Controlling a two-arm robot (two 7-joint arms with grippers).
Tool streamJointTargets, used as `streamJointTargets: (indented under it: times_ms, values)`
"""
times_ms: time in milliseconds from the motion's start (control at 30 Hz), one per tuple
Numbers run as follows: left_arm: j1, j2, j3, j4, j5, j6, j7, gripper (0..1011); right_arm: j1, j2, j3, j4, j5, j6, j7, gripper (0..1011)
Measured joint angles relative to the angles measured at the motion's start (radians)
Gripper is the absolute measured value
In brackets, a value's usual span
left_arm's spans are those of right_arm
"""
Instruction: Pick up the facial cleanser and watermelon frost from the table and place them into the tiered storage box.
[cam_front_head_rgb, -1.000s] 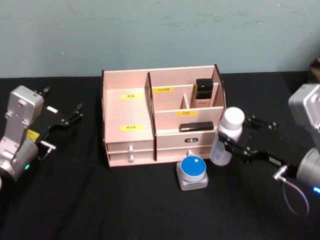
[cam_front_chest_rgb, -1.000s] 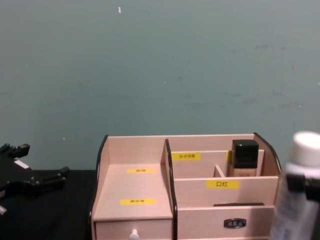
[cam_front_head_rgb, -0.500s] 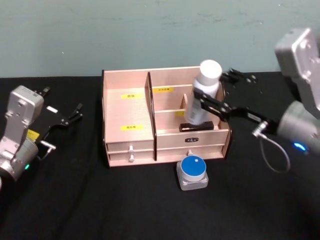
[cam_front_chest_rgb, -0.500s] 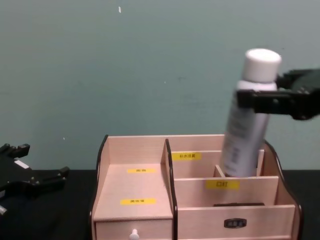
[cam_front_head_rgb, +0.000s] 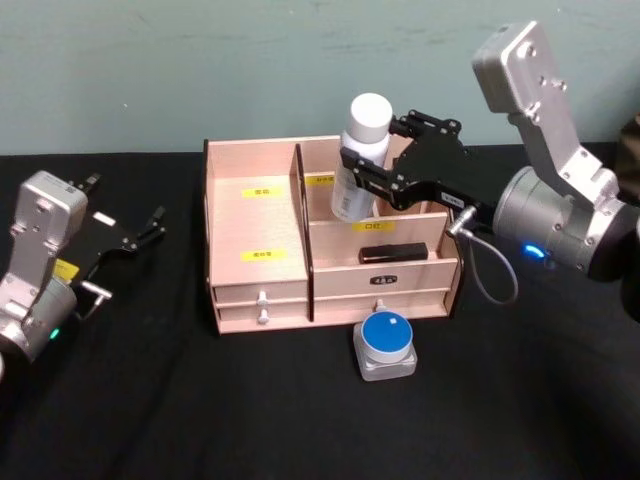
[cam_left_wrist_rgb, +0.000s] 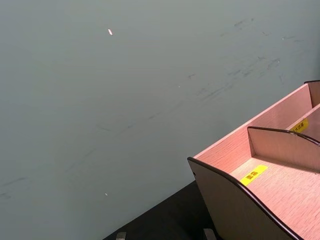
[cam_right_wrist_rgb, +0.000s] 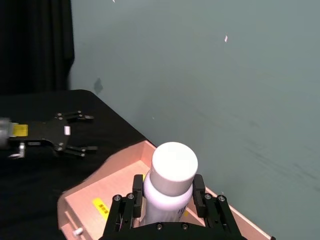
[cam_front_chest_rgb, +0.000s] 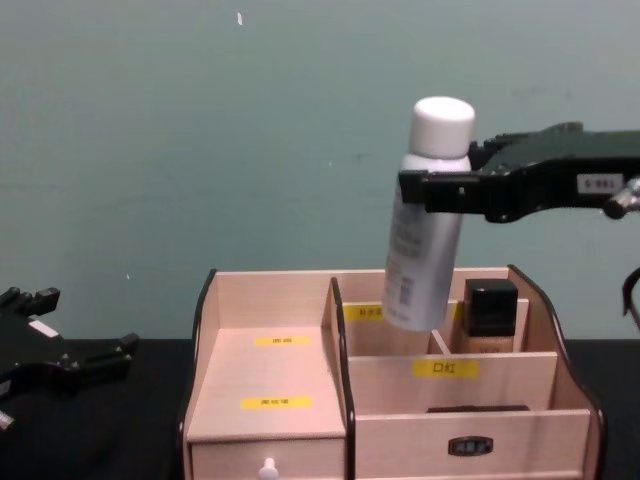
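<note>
At upper centre of the head view we find the right gripper (cam_front_head_rgb: 364, 172), fingers clamped on the upper body of a white-capped silvery cylindrical bottle (cam_front_chest_rgb: 418, 270). The bottle hangs tilted over the rear middle compartment of the light-wood tiered storage box (cam_front_head_rgb: 255, 165). Its base hides part of a yellow label (cam_front_chest_rgb: 366, 312), and we cannot read its print. A blue-lidded clear square jar (cam_front_head_rgb: 386, 345) sits on the black table (cam_front_head_rgb: 200, 400), just before the box. At the left edge, the left gripper (cam_front_head_rgb: 140, 232) rests with fingers apart.

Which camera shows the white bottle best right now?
The chest view: the white bottle shows nearly whole from the side, tilted above the wooden box. The head view shows it partly covered by the right claw; the right wrist view, mainly its cap.
</note>
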Motion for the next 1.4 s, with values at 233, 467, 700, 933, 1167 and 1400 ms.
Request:
streamJointTargets:
  times_ms: [233,467,700,933,1167,1400]
  values:
    - [0.0,0.0,0.0,0.0,0.0,0.0,0.0,1001,0.032,-0.031,-0.012,0.072,-0.016,-0.009,-0.007,590]
    - [0.0,0.0,0.0,0.0,0.0,0.0,0.0,1001,0.053,-0.052,-0.016,0.121,-0.028,-0.022,-0.007,590]
    - [0.0,0.0,0.0,0.0,0.0,0.0,0.0,1001,0.077,-0.073,-0.021,0.171,-0.041,-0.033,-0.006,590]
    - [0.0,0.0,0.0,0.0,0.0,0.0,0.0,1001,0.101,-0.093,-0.03,0.215,-0.054,-0.04,-0.002,590]
    - [0.0,0.0,0.0,0.0,0.0,0.0,0.0,1001,0.124,-0.111,-0.038,0.253,-0.064,-0.045,0.006,590]
    - [0.0,0.0,0.0,0.0,0.0,0.0,0.0,1001,0.134,-0.121,-0.044,0.275,-0.069,-0.047,0.013,589]
